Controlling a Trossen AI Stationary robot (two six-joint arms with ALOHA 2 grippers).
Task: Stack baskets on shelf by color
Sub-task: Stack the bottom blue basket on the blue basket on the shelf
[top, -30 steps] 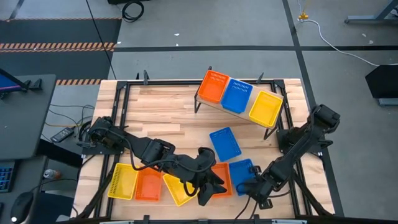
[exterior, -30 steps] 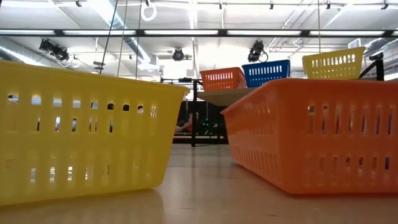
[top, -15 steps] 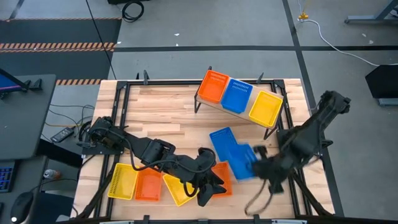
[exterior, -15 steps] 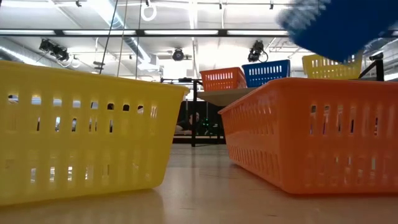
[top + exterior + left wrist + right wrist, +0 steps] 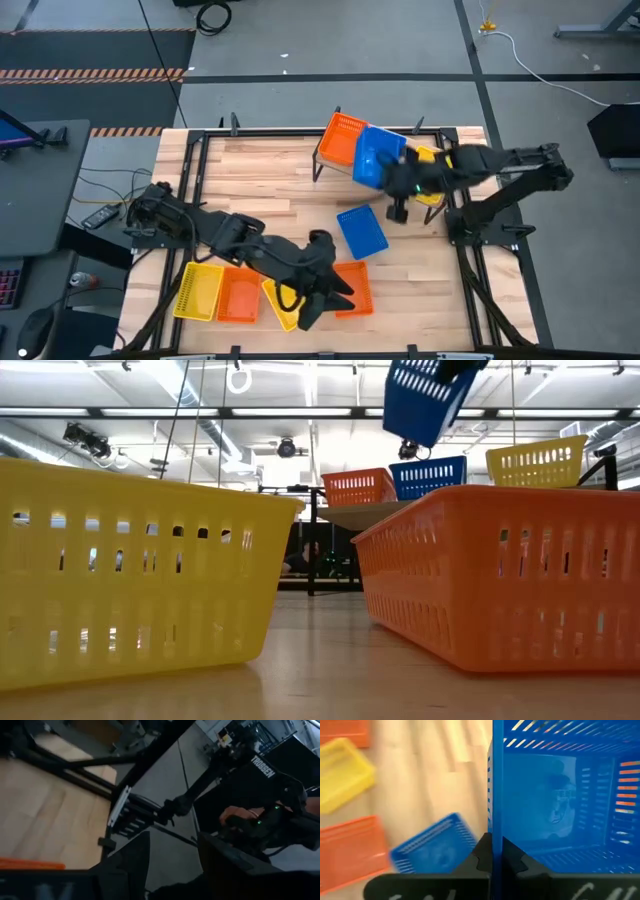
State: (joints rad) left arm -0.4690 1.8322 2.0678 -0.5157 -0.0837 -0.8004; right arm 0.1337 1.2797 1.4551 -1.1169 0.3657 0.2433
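**Blue basket lifted from the near table to above the shelf**

A second ago the right gripper was low at the near right of the table, at a blue basket lying there; now that arm has swung up and far, and the held blue basket hangs tilted in the air over the middle of the shelf. The right wrist view shows the two dark fingers pressed together on the thin blue wall of that basket, so the jaws are clamped tight on its rim. In the low view the carried basket tips at an angle above the blue basket on the shelf.

On the shelf an orange basket sits at the left end and a yellow basket at the right end, partly hidden by the right arm.

A second blue basket lies on the table, near of the shelf. Along the near edge lie a yellow basket at the left, an orange basket beside it, another yellow basket and an orange basket at the right of the row.

The left gripper is high over the near edge, between those last two baskets. Its fingers stand partly apart, with nothing seen between them.
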